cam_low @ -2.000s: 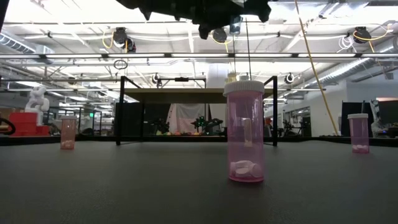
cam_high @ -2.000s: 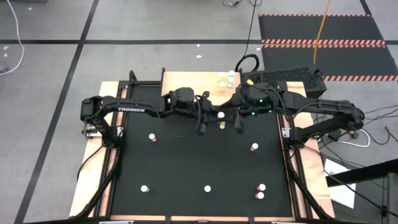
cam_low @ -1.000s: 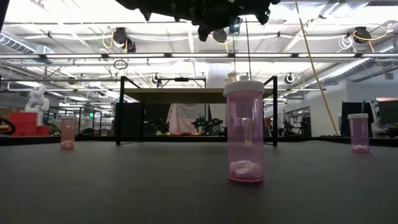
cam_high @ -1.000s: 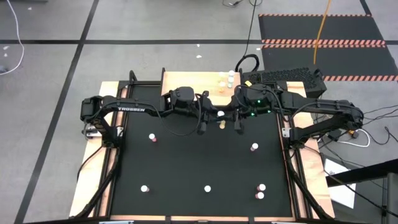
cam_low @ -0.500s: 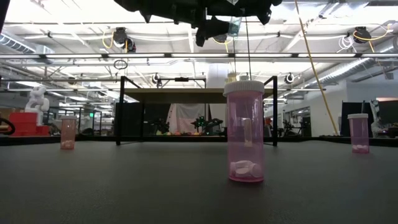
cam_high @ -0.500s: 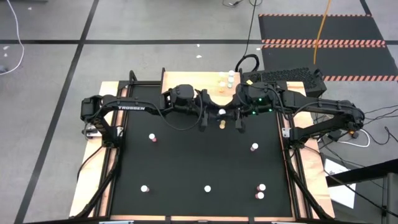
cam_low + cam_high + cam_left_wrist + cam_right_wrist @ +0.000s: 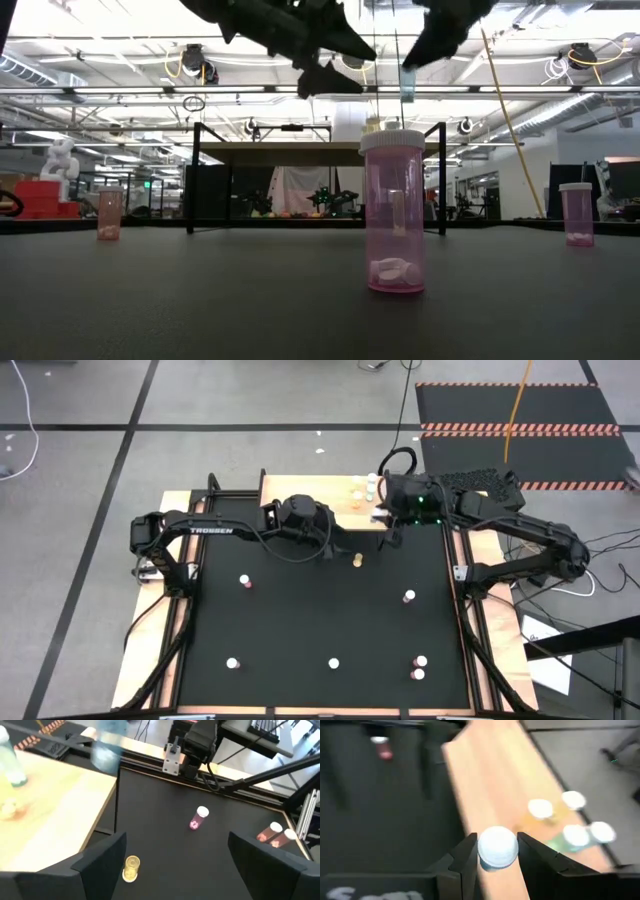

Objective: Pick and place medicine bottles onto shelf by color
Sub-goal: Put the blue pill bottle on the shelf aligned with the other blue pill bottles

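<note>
Right gripper (image 7: 497, 862) swung over shelf (image 7: 495, 785) pinching blurred bottle (image 7: 497, 847), left gripper (image 7: 172, 857) spread empty.

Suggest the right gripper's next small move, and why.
Probably carry on over the shelf toward the bottles already standing there and lower: the right gripper holds a white-capped bottle above the shelf's near edge, not yet set down.

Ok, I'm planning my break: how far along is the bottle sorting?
Done: four bottles stand on the shelf. In hand: the right gripper holds a white-capped bottle over the shelf; the left gripper hangs open, empty. Left: a yellow bottle and six others on the black mat.
</note>
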